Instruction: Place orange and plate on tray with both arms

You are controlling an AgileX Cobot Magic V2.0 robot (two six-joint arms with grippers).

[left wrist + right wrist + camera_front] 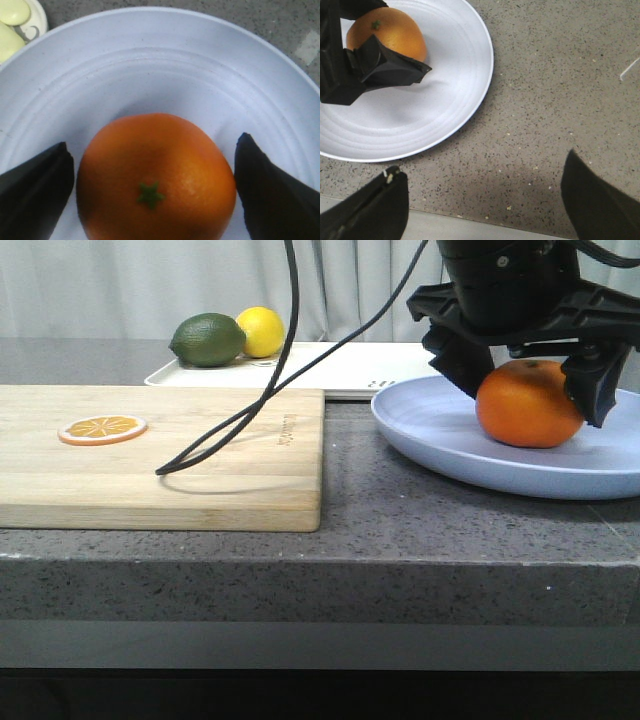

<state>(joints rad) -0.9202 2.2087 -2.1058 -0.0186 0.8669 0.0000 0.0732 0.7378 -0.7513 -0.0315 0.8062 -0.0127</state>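
Resting on the pale plate (440, 435), the orange (528, 403) sits between the left gripper (530, 380), jaws spread just beside its 2 sides. Right gripper (485, 205) hangs spread over bare counter (560, 100). Farther back lies the tray (340, 370).
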